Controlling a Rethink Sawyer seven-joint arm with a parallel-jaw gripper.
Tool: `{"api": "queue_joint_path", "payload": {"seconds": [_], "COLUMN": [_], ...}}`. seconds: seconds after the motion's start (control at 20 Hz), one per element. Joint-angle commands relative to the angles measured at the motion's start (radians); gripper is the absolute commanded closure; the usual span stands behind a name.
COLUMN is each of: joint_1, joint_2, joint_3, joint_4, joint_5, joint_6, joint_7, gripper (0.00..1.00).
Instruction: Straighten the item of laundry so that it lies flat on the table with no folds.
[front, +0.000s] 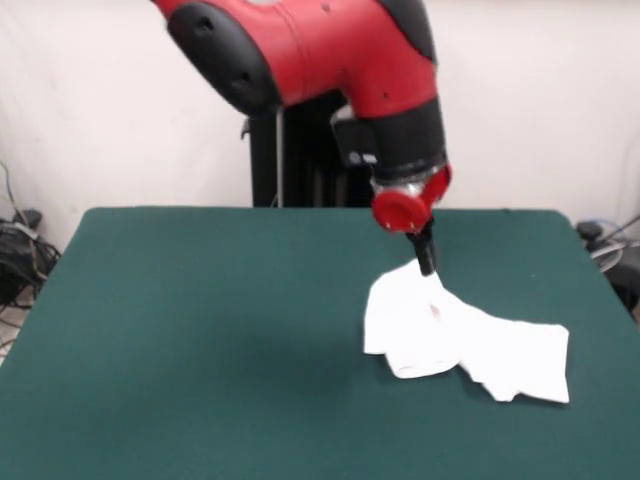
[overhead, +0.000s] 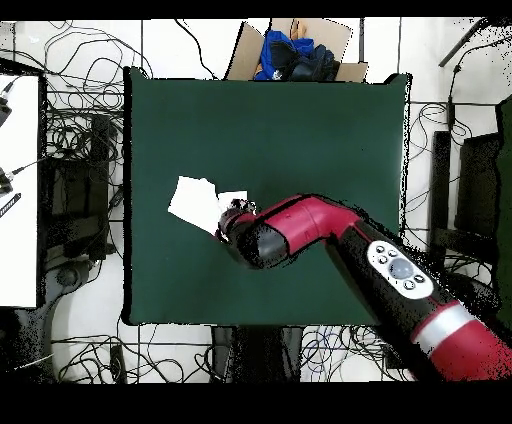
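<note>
Green table (front: 200, 340) bears crumpled white shirt (front: 470, 340) under tool (front: 427, 262).

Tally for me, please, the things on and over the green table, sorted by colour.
White: 1, the crumpled T-shirt.
Dark green: 1, the table.
Red and black: 1, the arm with its gripper at the shirt's raised edge.
Total: 3.
</note>
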Motion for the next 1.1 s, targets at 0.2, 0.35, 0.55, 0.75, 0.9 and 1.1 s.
{"api": "queue_joint_path", "payload": {"seconds": [0.2, 0.35, 0.55, 0.75, 0.9, 1.1], "joint_1": [-0.141, -0.121, -0.026, 0.035, 0.056, 0.083], "joint_2": [-0.093, -0.098, -0.053, -0.009, 0.018, 0.053], "joint_3": [0.28, 0.25, 0.122, 0.053, 0.027, -0.008], "joint_4": [0.104, 0.094, 0.032, -0.022, -0.042, -0.07], "joint_5": [0.117, 0.105, 0.015, -0.036, -0.061, -0.101], "joint_6": [0.126, 0.153, 0.155, 0.146, 0.137, 0.118], "joint_7": [-0.223, -0.209, -0.151, -0.112, -0.098, -0.08], "gripper": [1.0, 1.0, 1.0, 1.0, 1.0, 1.0]}}
